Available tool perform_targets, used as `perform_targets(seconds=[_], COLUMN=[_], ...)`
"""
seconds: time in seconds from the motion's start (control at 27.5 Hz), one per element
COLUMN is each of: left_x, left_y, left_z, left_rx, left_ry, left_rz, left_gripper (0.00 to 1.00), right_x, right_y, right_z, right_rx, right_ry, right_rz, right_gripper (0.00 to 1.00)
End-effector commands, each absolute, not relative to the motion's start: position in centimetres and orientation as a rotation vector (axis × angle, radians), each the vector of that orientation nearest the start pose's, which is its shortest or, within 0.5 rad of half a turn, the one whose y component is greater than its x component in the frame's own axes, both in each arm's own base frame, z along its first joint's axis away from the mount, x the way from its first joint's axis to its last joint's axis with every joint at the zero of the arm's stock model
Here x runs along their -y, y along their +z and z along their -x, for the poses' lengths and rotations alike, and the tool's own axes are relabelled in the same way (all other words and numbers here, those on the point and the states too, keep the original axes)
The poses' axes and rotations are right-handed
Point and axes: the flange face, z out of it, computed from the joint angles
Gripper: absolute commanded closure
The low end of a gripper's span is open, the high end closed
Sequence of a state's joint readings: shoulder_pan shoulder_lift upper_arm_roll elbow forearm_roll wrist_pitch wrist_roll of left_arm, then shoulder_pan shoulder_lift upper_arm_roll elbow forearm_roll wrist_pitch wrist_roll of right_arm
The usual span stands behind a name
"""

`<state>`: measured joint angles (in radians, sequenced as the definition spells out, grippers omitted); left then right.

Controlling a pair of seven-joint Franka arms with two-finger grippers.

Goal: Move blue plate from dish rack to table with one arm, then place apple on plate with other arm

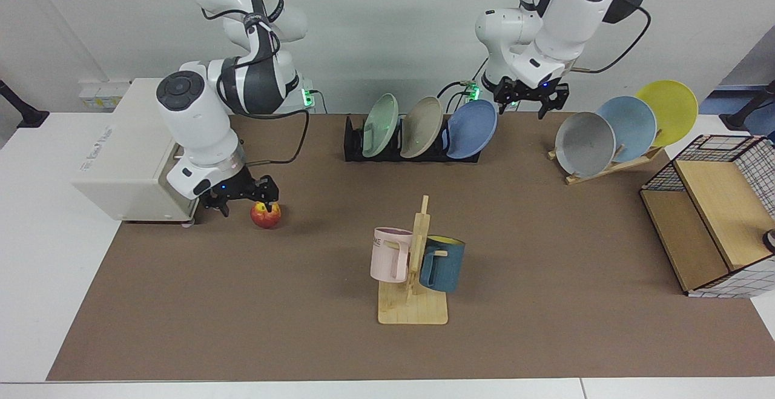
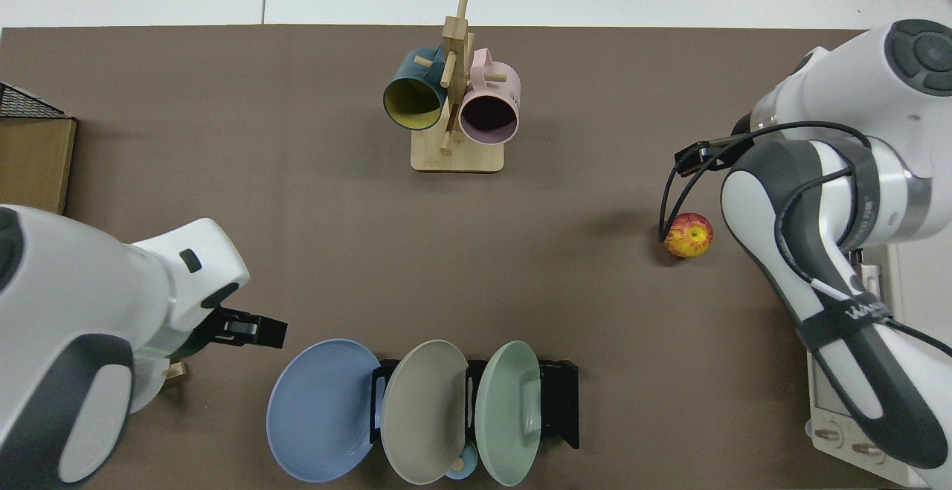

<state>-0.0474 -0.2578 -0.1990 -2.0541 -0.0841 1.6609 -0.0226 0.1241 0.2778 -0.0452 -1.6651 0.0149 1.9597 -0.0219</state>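
The blue plate (image 1: 472, 128) (image 2: 323, 410) leans on edge at the end of the black dish rack (image 1: 353, 140) (image 2: 561, 401), beside a beige and a green plate. My left gripper (image 1: 525, 107) (image 2: 256, 330) hangs open just above and beside that plate's rim, not touching it. The red-yellow apple (image 1: 266, 215) (image 2: 689, 235) rests on the brown table (image 1: 545, 326). My right gripper (image 1: 245, 206) is open and still well above the apple's height, not yet beside it. In the top view the right arm hides that gripper's tips.
A white toaster oven (image 1: 130, 157) stands close behind the right gripper. A wooden mug tree (image 1: 415, 266) with a pink and a teal mug is mid-table. A slanted wooden rack (image 1: 605, 166) holds grey, sky-blue and yellow plates. A wire-and-wood crate (image 1: 714, 205) fills one end.
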Motion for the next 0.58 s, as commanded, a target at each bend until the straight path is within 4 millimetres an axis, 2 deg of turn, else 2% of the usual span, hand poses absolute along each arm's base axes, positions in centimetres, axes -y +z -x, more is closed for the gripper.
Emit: perform_targets(seconds=[0.0,0.11,0.18,0.33,0.44,0.55], left_x=[13.0,13.1,12.9,12.7,13.2,13.7], left_y=[49.7,46.6,46.3,43.9,42.6,41.5], left_z=[-41.9,-40.9,-40.0,-39.1,-38.3,-37.9], left_rx=[-0.319,-0.317,-0.319,-0.309,-0.324,-0.336], left_ry=[0.252,0.299,0.282,0.343,0.357,0.37], left_rz=[3.127,3.131,3.139,3.137,3.138,3.143], left_gripper=[0.0,0.0,0.0,0.0,0.0,0.0], right_x=[-5.5,-5.7,-5.5,-4.8,-4.5,-4.5], right_y=[40.6,38.3,36.9,34.4,33.1,32.7], right_z=[-63.0,-62.1,-61.6,-60.6,-60.0,-59.7], right_rx=[0.13,0.147,0.149,0.128,0.118,0.115], right_ry=[-0.021,-0.014,0.012,0.029,0.033,0.055], right_rz=[3.127,3.129,3.136,3.139,3.139,3.14], right_gripper=[0.0,0.0,0.0,0.0,0.0,0.0])
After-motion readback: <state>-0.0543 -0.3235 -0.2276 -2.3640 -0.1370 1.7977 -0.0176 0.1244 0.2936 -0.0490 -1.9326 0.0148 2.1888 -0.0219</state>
